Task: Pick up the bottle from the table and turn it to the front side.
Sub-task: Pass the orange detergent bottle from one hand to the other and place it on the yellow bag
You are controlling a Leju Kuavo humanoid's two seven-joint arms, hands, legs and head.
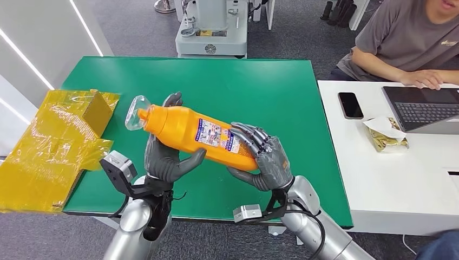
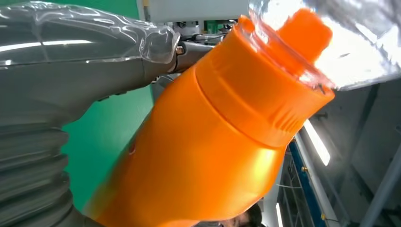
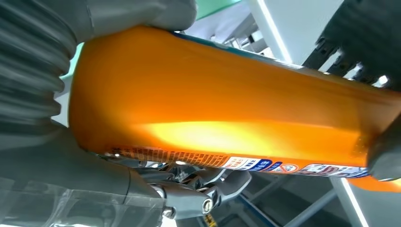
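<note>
An orange bottle (image 1: 187, 130) with a clear cap (image 1: 135, 112) and a printed label (image 1: 218, 135) is held lying above the green table (image 1: 260, 92), cap toward the left, label facing up. My left hand (image 1: 165, 157) grips its neck half from below. At the base end my right hand (image 1: 265, 157) holds it, fingers wrapped over the top. The left wrist view shows the bottle's orange shoulder (image 2: 227, 142) and clear cap (image 2: 331, 42) close up. In the right wrist view the bottle's body (image 3: 227, 109) lies across my right hand, its label edge (image 3: 255, 164) along one side.
A yellow plastic-wrapped box (image 1: 59, 141) sits at the table's left edge. To the right stands a white table (image 1: 379, 179) with a phone (image 1: 351, 104), a laptop (image 1: 422, 108) and a snack bag (image 1: 387, 132). A person (image 1: 411, 43) sits behind it. A grey machine base (image 1: 212, 32) stands beyond the green table.
</note>
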